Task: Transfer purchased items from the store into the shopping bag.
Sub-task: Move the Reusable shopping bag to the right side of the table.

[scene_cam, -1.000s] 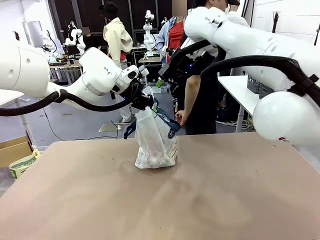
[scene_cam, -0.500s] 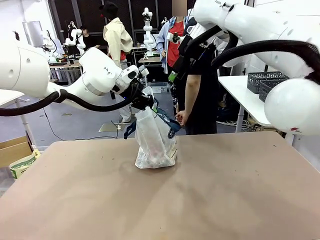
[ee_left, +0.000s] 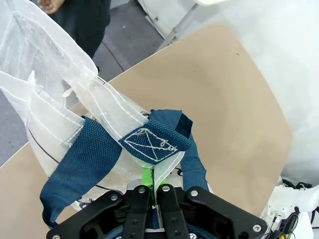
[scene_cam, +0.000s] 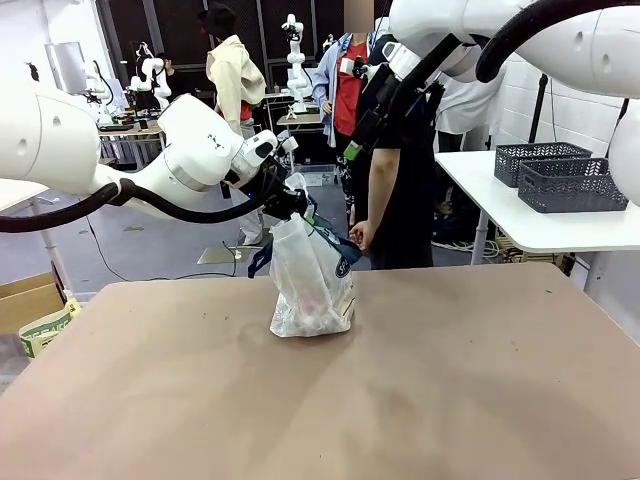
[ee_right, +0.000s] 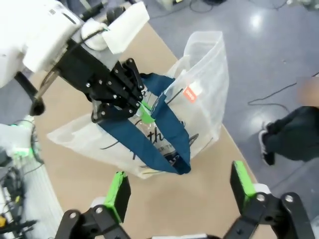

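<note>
The shopping bag [scene_cam: 311,285] stands upright near the middle of the bench [scene_cam: 450,380], and the left gripper [scene_cam: 290,203] has its fingers clenched on the bag's top edge where a navy strap handle [ee_left: 87,159] is stitched on, holding that side up. The right gripper [scene_cam: 352,150] is raised high above the bag with its fingers [ee_right: 118,191] released and nothing between them; its wrist view looks down on the bag. The baskets [scene_cam: 560,178] sit on a white side table [scene_cam: 530,225] to the right, well apart from the bag. To do the next fetch well, the left grip should probably stay firm and lifted so the mouth stays presentable, without tugging the light bag over. The right arm likely needs to swing clear of the person [scene_cam: 400,190] standing close behind the bag.
</note>
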Robot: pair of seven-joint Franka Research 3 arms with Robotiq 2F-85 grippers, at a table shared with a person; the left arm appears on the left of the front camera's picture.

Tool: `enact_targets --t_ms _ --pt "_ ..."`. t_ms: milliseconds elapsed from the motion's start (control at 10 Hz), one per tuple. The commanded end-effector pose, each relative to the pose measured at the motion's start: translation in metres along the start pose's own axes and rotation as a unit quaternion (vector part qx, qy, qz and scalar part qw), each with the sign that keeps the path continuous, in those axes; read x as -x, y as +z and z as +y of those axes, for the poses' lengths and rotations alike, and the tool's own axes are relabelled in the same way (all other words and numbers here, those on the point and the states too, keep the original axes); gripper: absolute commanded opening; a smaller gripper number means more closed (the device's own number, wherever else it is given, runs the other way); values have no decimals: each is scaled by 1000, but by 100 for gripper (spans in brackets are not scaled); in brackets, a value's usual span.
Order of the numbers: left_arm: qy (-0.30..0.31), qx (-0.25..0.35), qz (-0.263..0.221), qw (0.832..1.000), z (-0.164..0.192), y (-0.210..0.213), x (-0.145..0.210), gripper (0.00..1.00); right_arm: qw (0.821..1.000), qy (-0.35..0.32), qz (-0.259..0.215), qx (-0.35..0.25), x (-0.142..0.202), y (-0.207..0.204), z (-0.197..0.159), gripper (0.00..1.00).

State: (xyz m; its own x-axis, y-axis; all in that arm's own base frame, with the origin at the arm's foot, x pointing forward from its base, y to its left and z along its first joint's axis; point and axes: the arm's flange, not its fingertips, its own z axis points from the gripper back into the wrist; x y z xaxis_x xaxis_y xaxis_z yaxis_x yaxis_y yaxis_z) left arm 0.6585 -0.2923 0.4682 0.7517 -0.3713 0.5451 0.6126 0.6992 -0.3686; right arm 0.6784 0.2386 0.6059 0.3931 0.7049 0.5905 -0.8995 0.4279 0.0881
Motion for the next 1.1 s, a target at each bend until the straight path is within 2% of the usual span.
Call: enact_targets --t_ms 0,500,600,1000 --pt "4 6 -4 1000 1 0 1 0 1000 6 2 -12 -14 -5 -12 100" --pt "0 0 0 1000 0 0 0 0 1000 6 2 -12 -14 -5 -12 100" --pt "-14 -41 31 999 -6 4 -7 0 1000 6 2 -12 -14 -5 -12 100" --pt "-12 -105 120 987 -34 16 -44 0 1000 6 2 -12 -14 -5 -12 100"
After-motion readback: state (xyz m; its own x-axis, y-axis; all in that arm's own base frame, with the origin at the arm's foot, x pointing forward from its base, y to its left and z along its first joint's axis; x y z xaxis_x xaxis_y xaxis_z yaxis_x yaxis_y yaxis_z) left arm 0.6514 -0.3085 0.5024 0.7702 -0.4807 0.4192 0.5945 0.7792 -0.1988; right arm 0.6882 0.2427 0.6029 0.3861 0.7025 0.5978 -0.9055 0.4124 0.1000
